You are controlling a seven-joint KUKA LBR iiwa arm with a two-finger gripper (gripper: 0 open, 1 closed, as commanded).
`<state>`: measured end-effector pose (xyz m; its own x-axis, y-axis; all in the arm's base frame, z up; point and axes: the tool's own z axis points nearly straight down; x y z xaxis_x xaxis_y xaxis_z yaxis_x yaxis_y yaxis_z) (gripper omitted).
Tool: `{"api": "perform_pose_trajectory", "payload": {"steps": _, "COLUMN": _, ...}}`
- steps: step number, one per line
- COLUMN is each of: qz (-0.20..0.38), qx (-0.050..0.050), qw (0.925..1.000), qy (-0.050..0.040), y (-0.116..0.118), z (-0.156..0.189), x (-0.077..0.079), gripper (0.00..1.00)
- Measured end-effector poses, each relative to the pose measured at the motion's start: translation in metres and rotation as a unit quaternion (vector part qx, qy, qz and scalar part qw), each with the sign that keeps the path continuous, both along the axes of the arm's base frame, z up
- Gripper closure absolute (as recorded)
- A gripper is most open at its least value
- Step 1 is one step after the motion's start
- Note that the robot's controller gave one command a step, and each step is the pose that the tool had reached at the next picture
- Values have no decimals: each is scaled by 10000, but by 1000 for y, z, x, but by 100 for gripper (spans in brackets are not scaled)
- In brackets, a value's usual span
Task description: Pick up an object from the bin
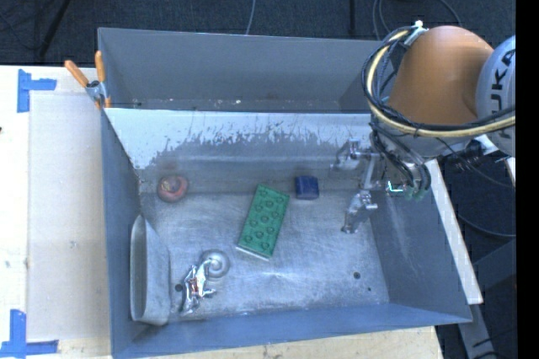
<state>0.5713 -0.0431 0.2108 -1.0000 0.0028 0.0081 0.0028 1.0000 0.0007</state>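
the pincer (360, 201) hangs low over bare floor at the right side of the grey bin (253, 88), near its right wall; whether it is released or clenched cannot be told. nearest to it, to its left and apart from it, lies a small dark blue block (306, 186). just left of that lies a green studded plate (264, 220), set askew. farther left are a brownish round disc (173, 188), a silvery crumpled piece (204, 275) and a long grey piece (145, 273) along the left wall.

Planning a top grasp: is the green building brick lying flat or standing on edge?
Lying flat. The green brick shows its studded face upward, resting on the bin floor, apart from the blue block.
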Motion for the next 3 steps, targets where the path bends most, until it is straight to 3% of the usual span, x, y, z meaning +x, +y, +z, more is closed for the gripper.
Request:
{"api": "perform_pose_trajectory", "payload": {"steps": 1, "qz": 74, "qx": 13, "qw": 10000, "qy": -25, "y": 57, "z": -65, "x": 44, "gripper": 0}}
{"api": "perform_pose_trajectory", "payload": {"steps": 2, "qz": 688, "qx": -7, "qw": 9976, "qy": -82, "y": 80, "z": -126, "x": 23, "gripper": 0}}
{"api": "perform_pose_trajectory", "payload": {"steps": 3, "qz": -120, "qx": 11, "qw": 9998, "qy": -141, "y": 89, "z": -133, "x": 17, "gripper": 0}}
